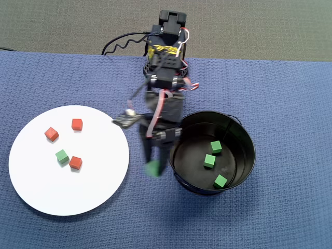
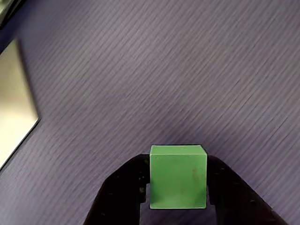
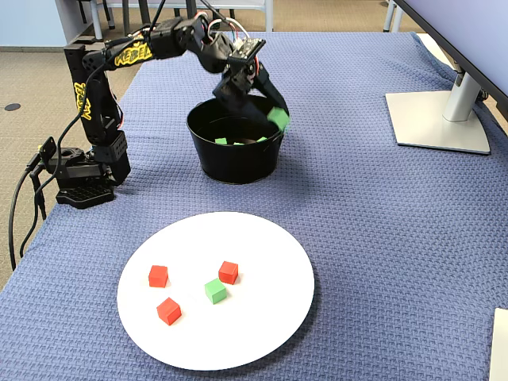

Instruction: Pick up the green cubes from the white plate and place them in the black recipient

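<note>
My gripper (image 1: 153, 167) is shut on a green cube (image 2: 178, 176), held in the air between the white plate (image 1: 98, 192) and the black recipient (image 1: 244, 135); the fixed view shows the held cube (image 3: 279, 119) at the recipient's rim (image 3: 234, 163). Black fingers (image 2: 124, 187) press the cube from both sides in the wrist view, with blue cloth below. Three green cubes (image 1: 209, 161) lie inside the recipient. One green cube (image 1: 62, 156) stays on the plate among three red cubes (image 1: 75, 162).
A blue cloth (image 1: 280, 218) covers the table. The arm's base (image 3: 79, 178) stands at the left in the fixed view. A monitor stand (image 3: 440, 119) sits at the right there. A pale flat edge (image 2: 14, 108) shows at the wrist view's left.
</note>
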Motion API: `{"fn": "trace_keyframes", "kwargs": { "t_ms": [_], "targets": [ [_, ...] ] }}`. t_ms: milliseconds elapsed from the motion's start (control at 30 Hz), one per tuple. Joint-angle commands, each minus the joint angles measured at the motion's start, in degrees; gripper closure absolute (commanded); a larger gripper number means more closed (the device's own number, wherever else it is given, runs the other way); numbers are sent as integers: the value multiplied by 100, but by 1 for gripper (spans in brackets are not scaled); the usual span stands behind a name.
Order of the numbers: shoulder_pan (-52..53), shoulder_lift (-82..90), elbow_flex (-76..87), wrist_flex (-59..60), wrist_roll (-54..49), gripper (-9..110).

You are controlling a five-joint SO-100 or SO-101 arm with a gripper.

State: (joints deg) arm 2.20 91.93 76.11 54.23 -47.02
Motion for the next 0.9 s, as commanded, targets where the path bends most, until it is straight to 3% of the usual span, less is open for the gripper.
{"fn": "trace_keyframes", "kwargs": {
  "t_ms": [0,333,467,567,867],
  "targets": [
    [-853,624,123,220,747,102],
    [-2303,721,817,712,1705,102],
    [-2443,677,914,914,1485,79],
    [-2294,659,853,835,1266,72],
    [-519,70,-694,923,-255,77]
  ]
}}
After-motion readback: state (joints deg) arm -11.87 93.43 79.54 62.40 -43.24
